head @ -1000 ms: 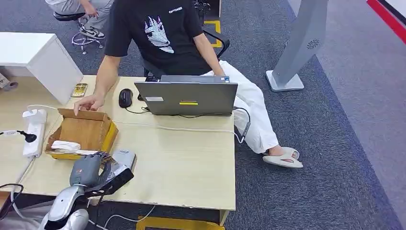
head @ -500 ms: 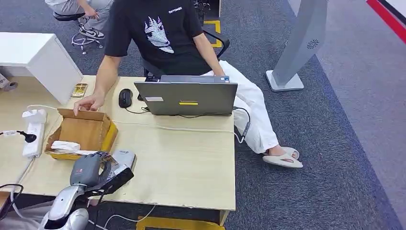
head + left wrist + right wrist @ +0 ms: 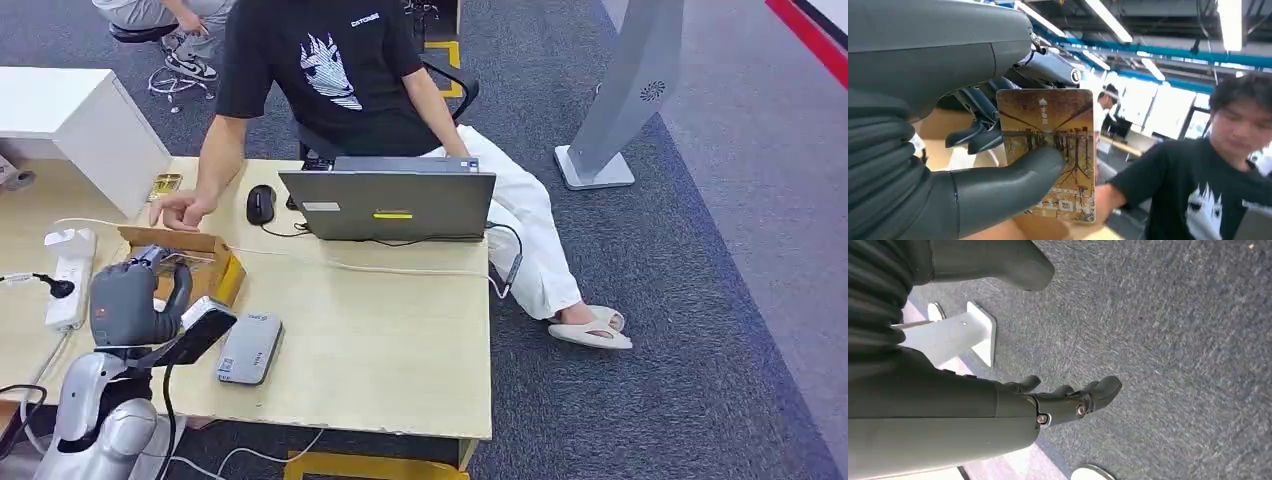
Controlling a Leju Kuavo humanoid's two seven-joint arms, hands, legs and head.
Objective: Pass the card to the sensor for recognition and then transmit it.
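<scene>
light wooden desk (image 3: 380,340) on grey carpet (image 3: 700,300), ceiling strip lights (image 3: 1108,20).

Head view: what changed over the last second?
The left hand, holding the card, rose off the grey sensor and swung left over the cardboard box. The person's hand shifted slightly up. Laptop, mouse and power strip stayed put.

Glossy printed card (image 3: 1053,150), matt cardboard box (image 3: 222,268), pale wood-look table (image 3: 380,340)
</scene>
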